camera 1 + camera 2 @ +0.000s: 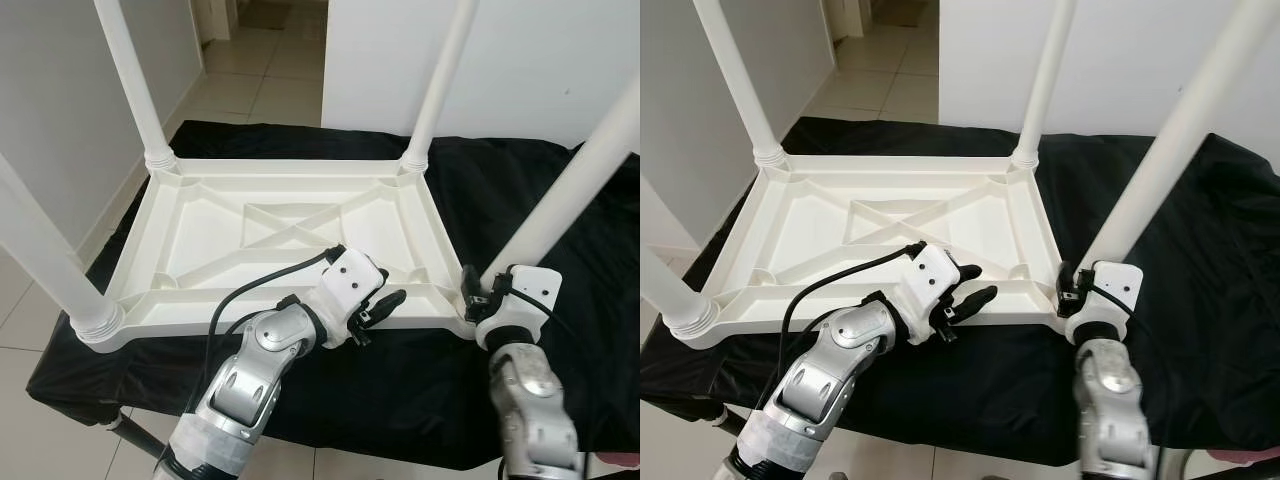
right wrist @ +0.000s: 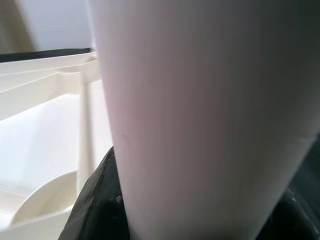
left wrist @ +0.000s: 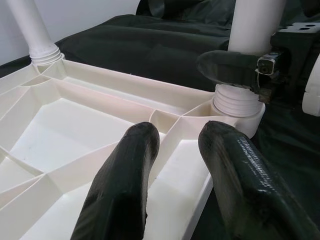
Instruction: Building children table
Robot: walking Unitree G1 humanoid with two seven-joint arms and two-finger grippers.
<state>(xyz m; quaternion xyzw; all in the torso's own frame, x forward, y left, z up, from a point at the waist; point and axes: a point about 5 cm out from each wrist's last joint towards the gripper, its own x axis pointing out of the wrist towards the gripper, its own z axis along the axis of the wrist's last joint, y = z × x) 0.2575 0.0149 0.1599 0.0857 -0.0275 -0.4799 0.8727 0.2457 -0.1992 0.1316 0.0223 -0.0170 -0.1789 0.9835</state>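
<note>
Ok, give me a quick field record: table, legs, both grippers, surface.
table: white tabletop lies upside down, ribbed underside up
legs: four white legs stand in the corner sockets; near-right leg
left gripper: open, over the near edge of the tabletop, holding nothing
right gripper: at the base of the near-right leg, fingers around it
surface: black cloth under the tabletop

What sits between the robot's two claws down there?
Between the left gripper and right gripper lies the tabletop corner's ribbed rim, seen in the eye views.
</note>
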